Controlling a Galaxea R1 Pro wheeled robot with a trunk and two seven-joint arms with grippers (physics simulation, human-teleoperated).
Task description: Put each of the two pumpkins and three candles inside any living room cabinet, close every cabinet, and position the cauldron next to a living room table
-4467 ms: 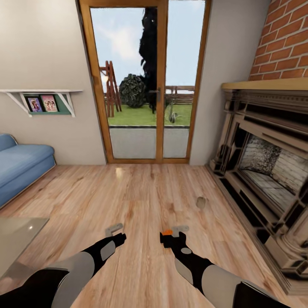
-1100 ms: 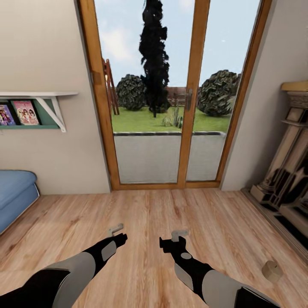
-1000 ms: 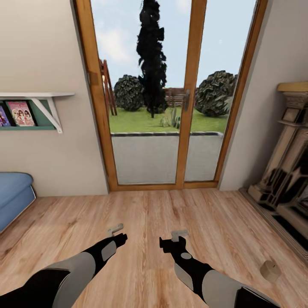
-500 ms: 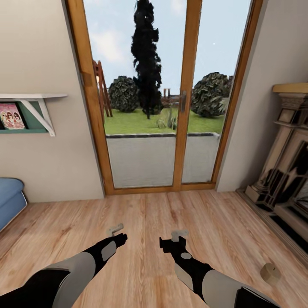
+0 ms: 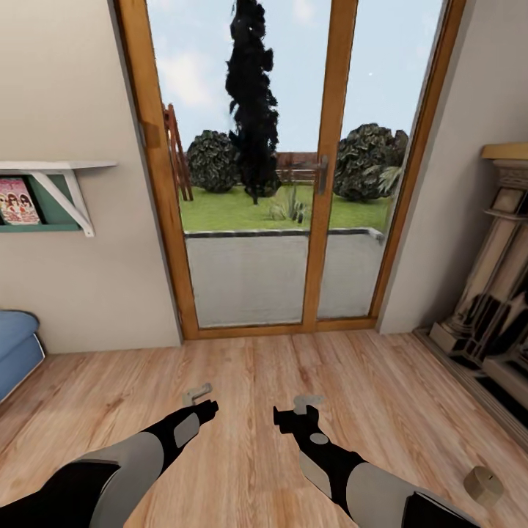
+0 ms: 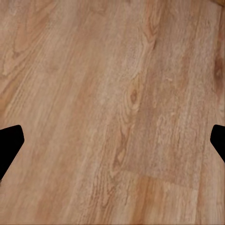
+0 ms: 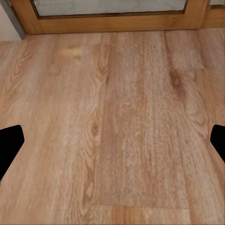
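Bright, even daylight through the glass doors [image 5: 293, 183]; soft, slightly blurred render

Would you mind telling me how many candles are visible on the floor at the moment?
1. A single candle lies on the wood floor at the lower right of the head view, near the fireplace surround. Others may lie beyond the picture.

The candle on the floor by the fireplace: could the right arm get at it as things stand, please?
Probably yes. The candle lies on bare floor to the outer side of the right arm, nothing between them. The right gripper, open and empty, points ahead toward the glass doors, so it must swing outward and back.
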